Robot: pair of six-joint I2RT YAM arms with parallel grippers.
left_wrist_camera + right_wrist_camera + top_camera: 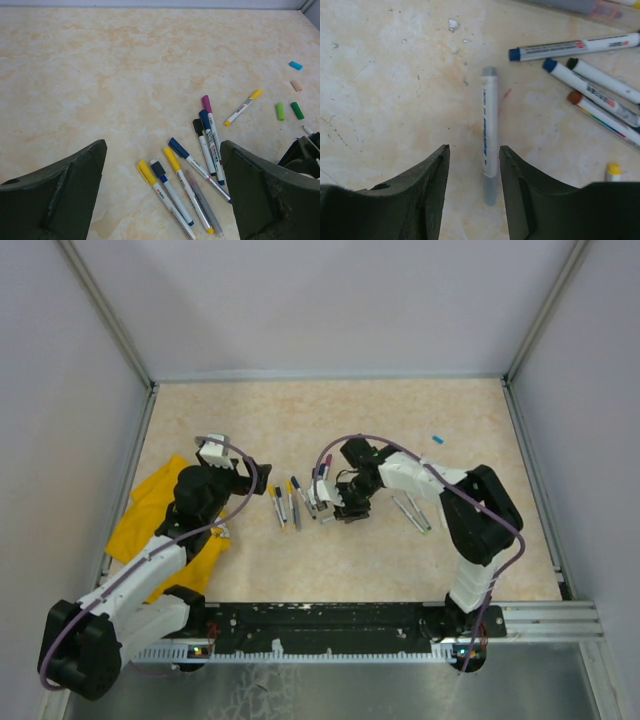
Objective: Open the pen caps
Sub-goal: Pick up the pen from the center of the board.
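Current step, by my judgement: acquiring one pen for uncapping. The right gripper (474,155) is positioned low over the table (400,410) with its jaws partly apart and holding nothing. The grey pen (490,130) lies flat on the surface with its near end between the two fingers, close to the right finger and clear of the left. This pen is grey at both ends, and I cannot tell which end carries the cap. The left gripper (163,145) is spread fully wide and empty, aimed at the pens (200,170) clustered mid-table between the two arms. Next move, as I read it: lower the right gripper, centre the barrel between the fingers and close on the white barrel rather than on a grey end. Then lift and present the pen so that the left gripper can take the cap and pull along the barrel axis. Count, left wrist view: nine pens, eight in the fanned cluster and one yellow-ended pen (242,106) apart on its far right. Four loose caps (280,111) lie farther right: one blue, one beige, two green. The top view shows further pens (412,512) right of the right gripper; two lie side by side. One yellow cloth (150,515) lies at the left edge.
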